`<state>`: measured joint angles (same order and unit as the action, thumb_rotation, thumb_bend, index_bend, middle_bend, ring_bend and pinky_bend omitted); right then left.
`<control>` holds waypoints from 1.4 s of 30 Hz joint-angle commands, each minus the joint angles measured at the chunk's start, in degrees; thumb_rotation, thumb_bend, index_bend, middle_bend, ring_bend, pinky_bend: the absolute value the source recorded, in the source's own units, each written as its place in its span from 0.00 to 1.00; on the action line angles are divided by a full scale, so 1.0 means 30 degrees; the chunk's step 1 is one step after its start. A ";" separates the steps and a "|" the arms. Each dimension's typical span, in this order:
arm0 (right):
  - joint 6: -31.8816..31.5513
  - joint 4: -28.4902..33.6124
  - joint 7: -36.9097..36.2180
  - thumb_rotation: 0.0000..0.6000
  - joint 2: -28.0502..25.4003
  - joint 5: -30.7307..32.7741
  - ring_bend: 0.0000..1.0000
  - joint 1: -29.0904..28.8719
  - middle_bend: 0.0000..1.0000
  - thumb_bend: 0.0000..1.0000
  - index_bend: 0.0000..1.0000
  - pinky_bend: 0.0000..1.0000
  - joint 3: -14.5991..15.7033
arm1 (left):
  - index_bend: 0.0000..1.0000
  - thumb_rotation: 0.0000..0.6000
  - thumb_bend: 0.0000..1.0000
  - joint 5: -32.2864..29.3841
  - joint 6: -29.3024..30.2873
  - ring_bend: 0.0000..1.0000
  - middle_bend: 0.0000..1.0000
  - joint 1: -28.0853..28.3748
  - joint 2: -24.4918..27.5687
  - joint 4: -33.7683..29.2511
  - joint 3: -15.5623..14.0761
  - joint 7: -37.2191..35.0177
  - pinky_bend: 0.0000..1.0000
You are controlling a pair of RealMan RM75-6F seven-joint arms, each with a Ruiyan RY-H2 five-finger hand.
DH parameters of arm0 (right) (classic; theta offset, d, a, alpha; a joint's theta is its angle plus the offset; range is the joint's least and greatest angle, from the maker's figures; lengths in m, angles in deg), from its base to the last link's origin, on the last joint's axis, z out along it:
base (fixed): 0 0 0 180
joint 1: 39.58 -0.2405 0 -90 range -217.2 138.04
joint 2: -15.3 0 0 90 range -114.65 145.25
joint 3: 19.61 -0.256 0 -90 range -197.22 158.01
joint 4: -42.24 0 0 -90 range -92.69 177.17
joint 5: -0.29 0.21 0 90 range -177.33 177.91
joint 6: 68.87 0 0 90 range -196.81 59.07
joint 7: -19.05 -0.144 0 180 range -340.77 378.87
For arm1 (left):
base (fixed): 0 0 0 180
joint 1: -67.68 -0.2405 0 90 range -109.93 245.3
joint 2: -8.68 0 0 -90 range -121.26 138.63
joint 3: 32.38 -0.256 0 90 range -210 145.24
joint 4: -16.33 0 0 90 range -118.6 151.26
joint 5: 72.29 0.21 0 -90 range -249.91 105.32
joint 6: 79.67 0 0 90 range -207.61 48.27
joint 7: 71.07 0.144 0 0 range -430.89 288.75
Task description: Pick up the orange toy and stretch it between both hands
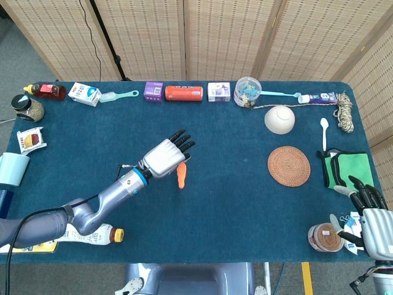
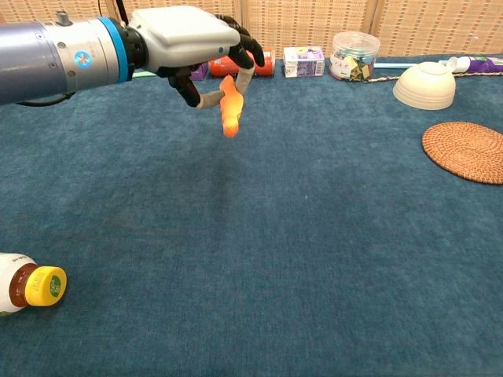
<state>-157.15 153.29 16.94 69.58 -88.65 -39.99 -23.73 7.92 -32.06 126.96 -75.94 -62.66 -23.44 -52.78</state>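
The desk (image 1: 123,141) fills the frame under its blue cloth, and the landmark here is the woven coaster (image 1: 288,166) toward its right side. Well to the left of that coaster, the left hand (image 1: 163,158) is up in the air, clear of the cloth in the chest view, with the orange toy (image 2: 230,105) pinched at its far end between the thumb and a finger (image 2: 245,78). The toy sticks out roughly level from that pinch, free end toward the near side, nothing under it.

Down past the coaster at the near right corner, the right hand (image 1: 370,222) waits with its fingers apart and holding nothing, well apart from the toy. Just beside it sit a round tin (image 1: 326,238) and a small packet (image 1: 358,227); a green cloth (image 1: 347,169) lies right of the coaster.

So the pickup looks done, and the stretch is not yet begun. The risks from here: that grip is a light pinch on one end only, so a quick swing toward the coaster could set the toy swaying and let it slip out. The right hand must catch a loose tip; miss it or nip too little, and the toy will snap free once the pull starts. And as the right hand lifts away, it could clip the tin or packet beside it.
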 commanded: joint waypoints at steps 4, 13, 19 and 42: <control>0.1732 0.0383 -0.2483 1.00 -0.0551 -0.0066 0.21 -0.1167 0.15 0.40 0.28 0.14 -0.0176 | 0.67 1.00 0.59 0.0739 0.1100 0.09 0.19 -0.0429 0.1724 -0.1359 -0.0060 0.1098 0.04; 0.3260 0.0761 -0.4744 1.00 -0.0867 -0.0362 0.22 -0.2415 0.16 0.40 0.28 0.14 -0.0360 | 0.67 1.00 0.59 0.1321 0.1917 0.09 0.19 -0.0636 0.2668 -0.2226 0.0076 0.1214 0.04; 0.4587 0.0997 -0.6928 1.00 -0.0831 -0.0416 0.22 -0.3505 0.16 0.40 0.29 0.14 -0.0570 | 0.67 1.00 0.59 0.1403 0.2087 0.09 0.19 -0.0583 0.2927 -0.2701 0.0287 0.1239 0.04; 0.9730 -0.0794 -1.3982 1.00 0.2781 0.0524 0.20 -0.8554 0.16 0.40 0.34 0.14 -0.1870 | 0.67 1.00 0.59 0.2361 0.3026 0.07 0.17 0.0072 0.3434 -0.3504 0.1223 0.2702 0.04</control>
<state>-129.71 151.87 -22.91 76.24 -87.66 -64.03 -29.00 14.88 -23.10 127.09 -65.57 -73.30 -19.78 -44.79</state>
